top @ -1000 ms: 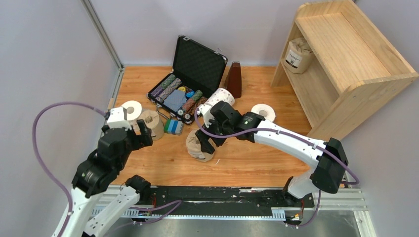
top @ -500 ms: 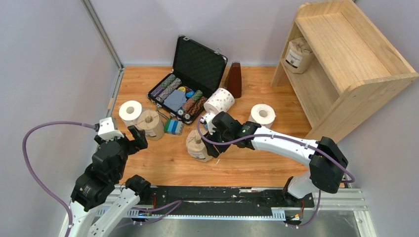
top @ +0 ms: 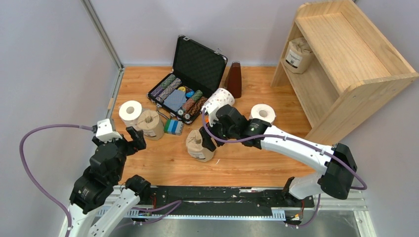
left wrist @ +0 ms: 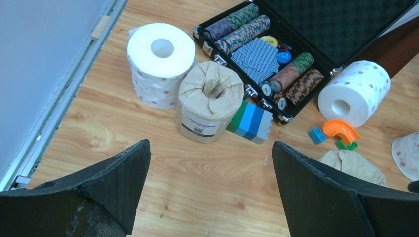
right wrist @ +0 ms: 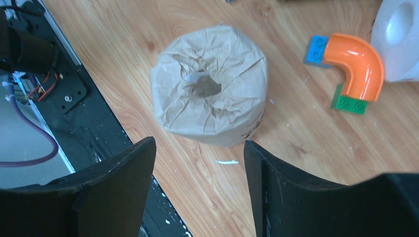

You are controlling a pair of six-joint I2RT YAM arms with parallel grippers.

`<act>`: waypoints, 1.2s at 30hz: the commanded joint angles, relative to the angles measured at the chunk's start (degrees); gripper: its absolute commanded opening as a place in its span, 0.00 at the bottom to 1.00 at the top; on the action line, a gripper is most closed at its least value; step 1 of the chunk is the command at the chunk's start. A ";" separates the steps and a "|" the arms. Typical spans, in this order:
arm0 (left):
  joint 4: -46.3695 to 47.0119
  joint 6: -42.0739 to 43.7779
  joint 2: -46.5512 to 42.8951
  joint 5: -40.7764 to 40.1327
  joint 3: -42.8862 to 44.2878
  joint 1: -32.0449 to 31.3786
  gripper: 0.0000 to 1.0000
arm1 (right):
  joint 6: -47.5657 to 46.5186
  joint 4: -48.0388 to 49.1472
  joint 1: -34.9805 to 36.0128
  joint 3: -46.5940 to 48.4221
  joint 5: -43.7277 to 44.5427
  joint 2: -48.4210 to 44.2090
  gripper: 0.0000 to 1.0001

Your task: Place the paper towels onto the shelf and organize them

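Reaching forward, the right claw hangs released over a tan-wrapped roll; the left claw gapes wide.

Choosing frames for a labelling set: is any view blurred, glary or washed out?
Top external: evenly lit and sharp, the shelf interior slightly shaded. Left wrist: crisp on the upright dotted roll; its tool fingers are dark. Right wrist: tan-wrapped roll sharp, but the white roll at the top right corner is washed out.
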 commanded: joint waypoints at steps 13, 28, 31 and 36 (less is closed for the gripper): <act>2.72 1.10 0.63 -0.67 0.35 0.21 1.00 | 3.36 10.96 0.36 -7.36 1.00 4.26 0.67; 2.56 0.91 0.53 -0.46 0.32 0.21 1.00 | 1.37 2.14 0.69 0.72 3.16 -0.25 0.69; 2.42 0.62 0.10 -0.96 0.32 0.23 1.00 | -1.08 -0.49 1.26 3.53 3.61 -1.45 0.71; 1.70 -0.06 -0.93 -2.27 0.48 0.21 1.00 | -7.03 -3.55 3.96 8.67 2.40 -1.04 0.71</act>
